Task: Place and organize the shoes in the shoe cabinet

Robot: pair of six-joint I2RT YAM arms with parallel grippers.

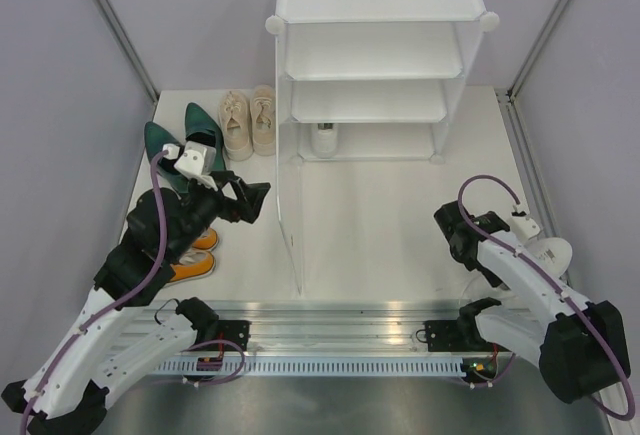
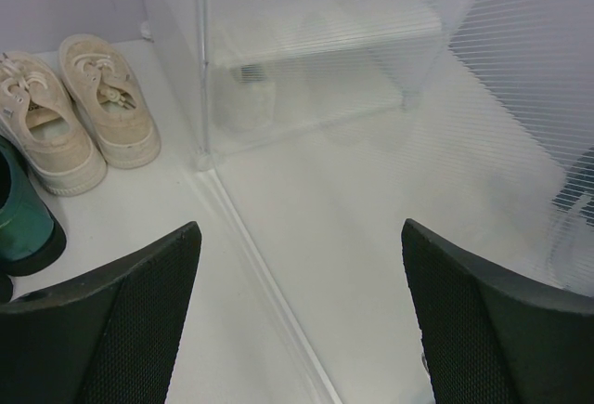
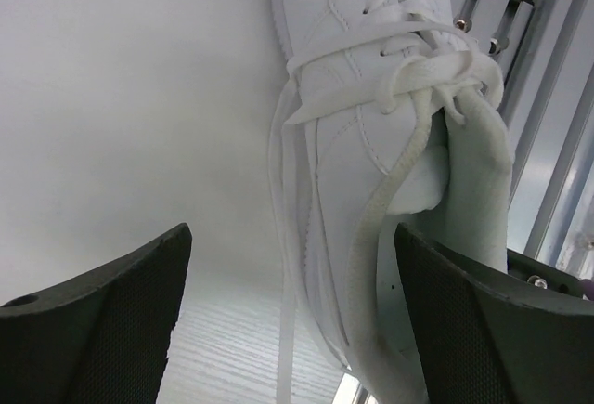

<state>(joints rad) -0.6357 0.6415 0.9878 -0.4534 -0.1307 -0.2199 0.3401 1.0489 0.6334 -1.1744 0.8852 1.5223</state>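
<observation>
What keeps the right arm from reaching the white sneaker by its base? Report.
Nothing visible; it looks reachable. The right pincer is open and the white sneaker lies just ahead of its fingers, with nothing between. Loose laces trail toward it and might snag.

Orange canvas sneakers (image 1: 192,271): mostly under the left arm (image 1: 160,225); only orange ends and a strip of white sole show. Dark green heels (image 1: 158,147): rear parts covered by the same arm; the left wrist view crops one at its left edge. White sneaker (image 1: 552,252): largely behind the right arm (image 1: 520,275); the right wrist view cuts off its toe at the top edge. Second white sneaker (image 1: 325,138), bottom tier of the shoe cabinet (image 1: 380,50): half hidden by the shelf above, blurred through the side panel. Cabinet top's back edge out of frame.
</observation>
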